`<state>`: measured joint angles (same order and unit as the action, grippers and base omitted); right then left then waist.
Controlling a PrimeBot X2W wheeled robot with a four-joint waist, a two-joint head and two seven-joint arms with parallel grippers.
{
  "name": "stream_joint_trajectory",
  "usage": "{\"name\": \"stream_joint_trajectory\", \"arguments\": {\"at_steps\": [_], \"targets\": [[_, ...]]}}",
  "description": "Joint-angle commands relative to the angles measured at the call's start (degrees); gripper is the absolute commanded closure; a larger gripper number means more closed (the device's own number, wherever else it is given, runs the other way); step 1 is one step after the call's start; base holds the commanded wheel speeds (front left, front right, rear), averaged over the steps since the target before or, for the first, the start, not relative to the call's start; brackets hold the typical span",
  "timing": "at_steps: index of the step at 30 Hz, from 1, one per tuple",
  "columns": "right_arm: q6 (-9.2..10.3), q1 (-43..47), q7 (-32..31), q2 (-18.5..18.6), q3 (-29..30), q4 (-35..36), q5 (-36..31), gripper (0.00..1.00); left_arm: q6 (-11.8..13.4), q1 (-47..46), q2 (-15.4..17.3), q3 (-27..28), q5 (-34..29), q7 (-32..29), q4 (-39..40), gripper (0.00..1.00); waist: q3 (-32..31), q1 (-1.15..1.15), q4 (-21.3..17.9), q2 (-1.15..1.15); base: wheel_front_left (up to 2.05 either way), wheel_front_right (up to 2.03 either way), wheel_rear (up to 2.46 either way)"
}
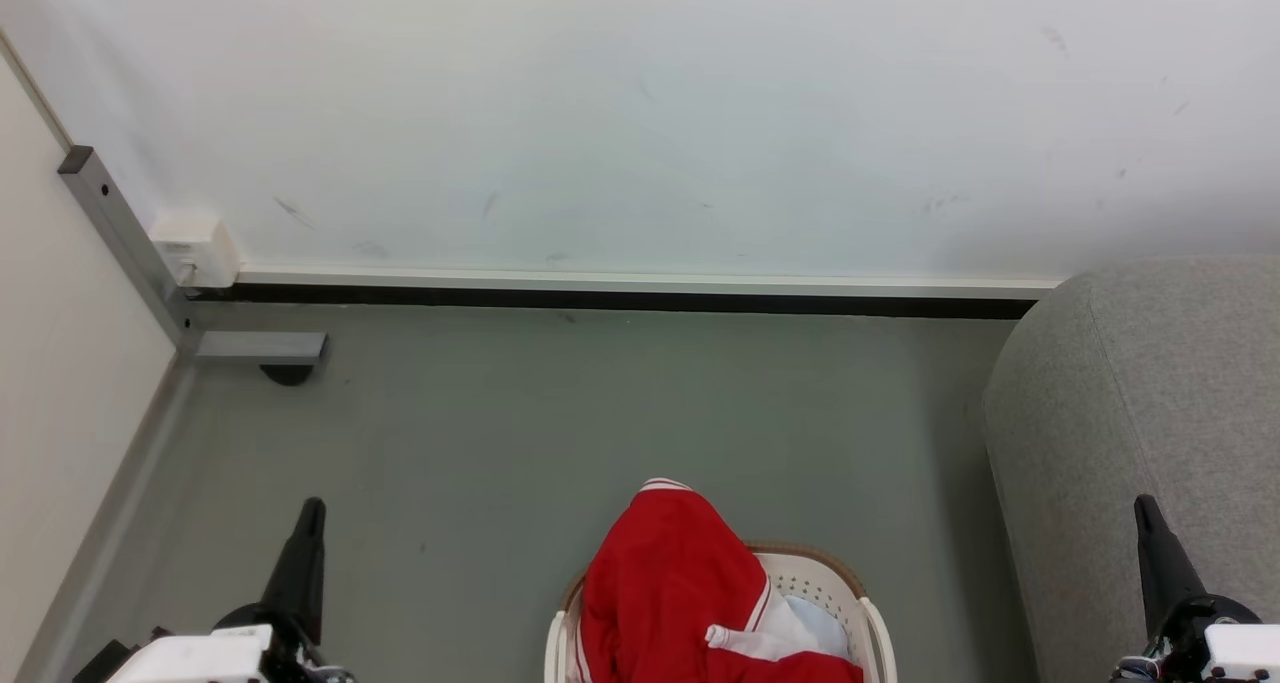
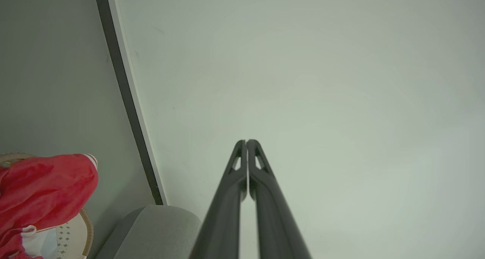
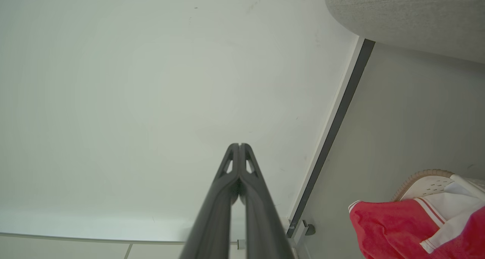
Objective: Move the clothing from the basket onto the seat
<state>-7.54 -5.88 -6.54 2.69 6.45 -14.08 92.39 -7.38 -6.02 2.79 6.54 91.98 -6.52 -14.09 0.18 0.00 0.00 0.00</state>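
1. My left end effector (image 1: 312, 508) sits at the near left above the floor (image 1: 600, 413). Its two dark fingers are pressed together with no gap, and it holds nothing.
2. My right end effector (image 1: 1143, 505) sits at the near right, pinched closed the same way and empty. In the head view its tip shows in front of the seat's rounded arm.
3. Between the two, near centre, the basket (image 1: 812, 575) stands on the floor. Its brown woven rim shows at the far side, and the view's bottom edge cuts off its near part.
4. The clothing (image 1: 660, 583) is in the basket. It is a red heap rising above the rim and hanging over the far left edge, with white stripes at its hem.
5. A pale bluish-white padding (image 1: 822, 623) lies in the right part of the basket, beside the red fabric.
6. The seat (image 1: 1140, 413) stands to the right of the basket, near it but apart, with a strip of floor between them.
7. Farther off, the grey floor runs to a dark skirting strip (image 1: 640, 303) under the scuffed white wall (image 1: 640, 113).
8. At the far left corner, a grey metal post (image 1: 110, 218) stands with a small white box (image 1: 195, 248) beside it.
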Motion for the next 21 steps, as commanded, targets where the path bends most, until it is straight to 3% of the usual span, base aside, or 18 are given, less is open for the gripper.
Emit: {"name": "stream_joint_trajectory", "arguments": {"at_steps": [1,21], "targets": [[0.11,-0.7,-0.2,0.4,0.2,0.2,0.1,1.00,-0.3,-0.5,0.1,0.1,0.8,-0.2,0.2,1.00,0.0,0.00,0.0,0.00,0.00,0.00,0.00],[0.11,-0.7,-0.2,0.4,0.2,0.2,0.1,1.00,-0.3,-0.5,0.1,0.1,0.8,-0.2,0.2,1.00,0.0,0.00,0.0,0.00,0.00,0.00,0.00]]}}
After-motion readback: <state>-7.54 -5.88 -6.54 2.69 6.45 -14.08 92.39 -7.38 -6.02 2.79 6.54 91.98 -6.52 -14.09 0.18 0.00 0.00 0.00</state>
